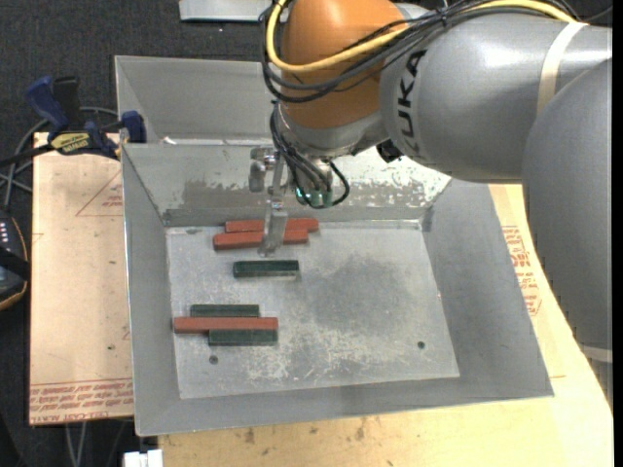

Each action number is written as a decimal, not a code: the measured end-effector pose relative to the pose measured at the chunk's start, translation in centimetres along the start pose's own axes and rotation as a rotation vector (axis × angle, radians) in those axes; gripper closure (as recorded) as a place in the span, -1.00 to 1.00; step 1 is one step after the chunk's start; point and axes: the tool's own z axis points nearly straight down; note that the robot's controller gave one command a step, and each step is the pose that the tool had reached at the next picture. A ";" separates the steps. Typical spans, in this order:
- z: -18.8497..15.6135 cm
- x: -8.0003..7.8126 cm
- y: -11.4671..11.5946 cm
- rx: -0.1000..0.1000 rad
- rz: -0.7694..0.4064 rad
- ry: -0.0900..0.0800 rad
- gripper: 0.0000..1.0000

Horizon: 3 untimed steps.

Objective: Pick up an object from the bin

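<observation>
A grey metal bin [370,300] with sloping walls is seen from above. A large silver robot arm [487,86] with a rounded orange wrist cover [336,27] and looped cables reaches in from the right. The end effector [274,246] is lowered at the rear left of the bin floor. There it stands over two flat, brick-red rectangular bars lying side by side and touching. The rear red bar [300,228] is partly covered by the end effector, and the front red bar [237,242] is shifted a little to the left. Whether the end effector is apart, together or clamped on a bar cannot be told.

Just in front of this pair lies a single dark green rectangular bar [266,269]. Nearer the front left, three more bars are packed together: a dark green bar [225,310], a long red bar [226,325] and another dark green bar [241,338].
</observation>
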 end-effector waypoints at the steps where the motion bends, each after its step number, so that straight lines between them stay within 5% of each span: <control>1: 16.2 2.4 -1.4 -0.002 0.032 -0.001 -1.00; 2: 15.7 2.0 -1.4 -0.005 0.034 -0.017 1.00; 3: 16.1 2.3 -1.5 -0.001 0.034 -0.004 -1.00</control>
